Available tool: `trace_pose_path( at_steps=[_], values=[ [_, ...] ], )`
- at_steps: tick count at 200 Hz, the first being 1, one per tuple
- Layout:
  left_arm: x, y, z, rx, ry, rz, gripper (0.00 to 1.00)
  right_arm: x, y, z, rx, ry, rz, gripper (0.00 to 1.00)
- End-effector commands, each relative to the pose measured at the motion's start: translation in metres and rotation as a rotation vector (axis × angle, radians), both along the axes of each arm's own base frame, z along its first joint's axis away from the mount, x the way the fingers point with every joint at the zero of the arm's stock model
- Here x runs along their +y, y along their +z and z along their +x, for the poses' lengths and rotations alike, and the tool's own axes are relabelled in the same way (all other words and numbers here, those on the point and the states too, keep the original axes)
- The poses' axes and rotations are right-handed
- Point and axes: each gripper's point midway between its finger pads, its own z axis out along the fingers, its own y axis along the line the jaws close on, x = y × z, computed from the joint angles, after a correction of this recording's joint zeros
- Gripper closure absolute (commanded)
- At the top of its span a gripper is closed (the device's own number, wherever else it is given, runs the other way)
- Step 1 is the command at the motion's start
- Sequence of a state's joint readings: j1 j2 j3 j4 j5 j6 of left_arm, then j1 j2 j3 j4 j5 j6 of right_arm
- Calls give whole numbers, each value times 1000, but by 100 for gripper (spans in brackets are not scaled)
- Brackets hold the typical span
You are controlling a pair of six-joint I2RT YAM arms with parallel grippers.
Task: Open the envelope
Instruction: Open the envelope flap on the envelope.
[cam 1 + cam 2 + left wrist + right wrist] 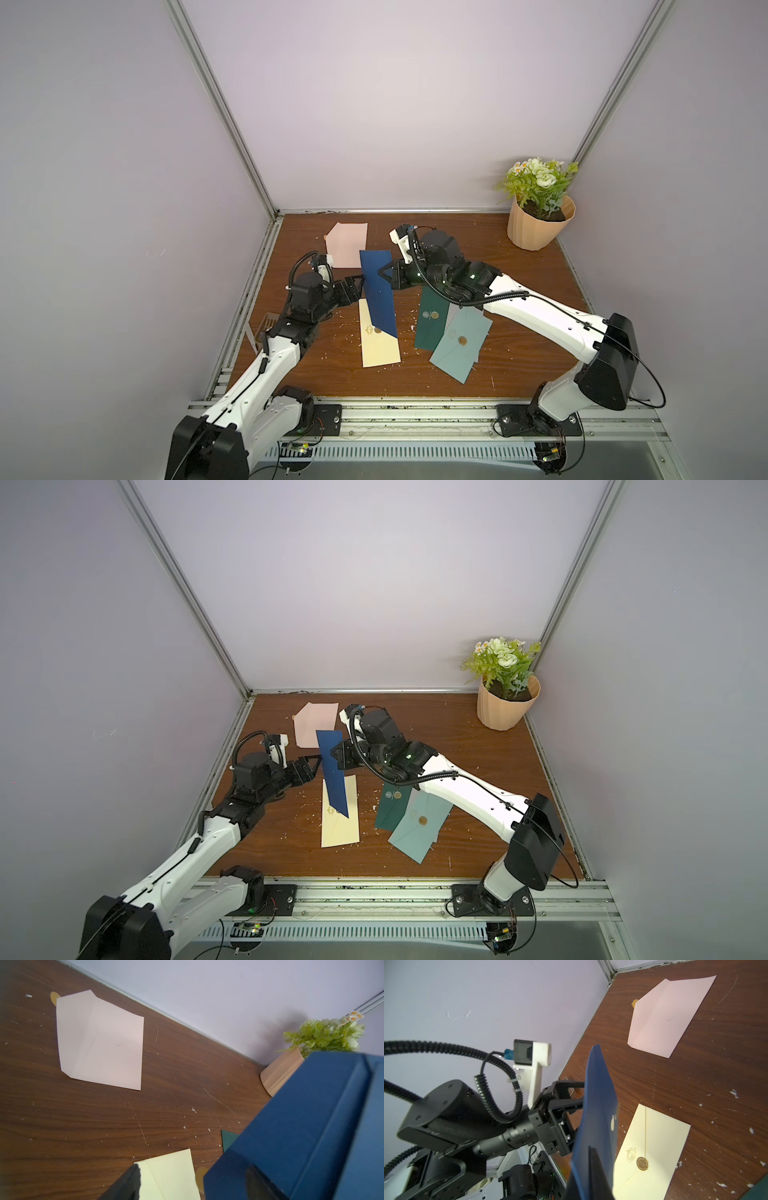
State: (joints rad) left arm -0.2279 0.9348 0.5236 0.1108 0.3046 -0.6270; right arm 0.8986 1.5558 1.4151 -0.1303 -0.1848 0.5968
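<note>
- While the wooden table (544, 275) bears a sealed cream envelope (380, 353), the navy blue envelope (382, 307) hangs tilted over it.
- The right gripper (381, 272) is clamped on the navy blue envelope's upper part.
- The left gripper (360, 286), fingers spread wide, sits just beside its edge.

Mid-desk is blocked: the blue envelope (377, 291) is held up on edge, pinched by the right claw (383, 272) from 3 o'clock. The left claw (360, 286), spread wide, sits just beside its 9 o'clock face.

Flat paper covers more ground:
- a pink envelope (347, 244) at 11 o'clock
- a cream envelope (380, 349) at 7
- a dark green envelope (430, 328) and a teal envelope (459, 347) overlapping at 5

A flower pot (540, 226) fills the 2 o'clock corner.

Bare desk (478, 232) lies from 12 to 1 o'clock along the back wall (395, 124), along the 6 o'clock edge, and at 3 o'clock beneath the right arm (540, 316).
</note>
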Motion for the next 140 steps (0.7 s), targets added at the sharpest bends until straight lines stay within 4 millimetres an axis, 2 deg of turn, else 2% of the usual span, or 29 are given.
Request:
trace_pose_path(
  at_steps=[1, 34, 57, 103, 140],
  values=[
    [-1, 20, -7, -64, -16, -54, 12, -20, 54, 3, -87, -30, 90, 100],
    [1, 47, -25, -164, -23, -121, 4, -37, 65, 20, -98, -73, 107, 100],
    [-6, 62, -38, -234, -72, -189, 0, -40, 73, 26, -102, -77, 140, 100],
    [-19, 65, -47, -290, -165, -254, 1, -33, 84, 23, -79, -29, 199, 100],
    [-21, 61, -43, -290, -176, -262, 7, -32, 95, 15, -56, 20, 264, 100]
  ],
)
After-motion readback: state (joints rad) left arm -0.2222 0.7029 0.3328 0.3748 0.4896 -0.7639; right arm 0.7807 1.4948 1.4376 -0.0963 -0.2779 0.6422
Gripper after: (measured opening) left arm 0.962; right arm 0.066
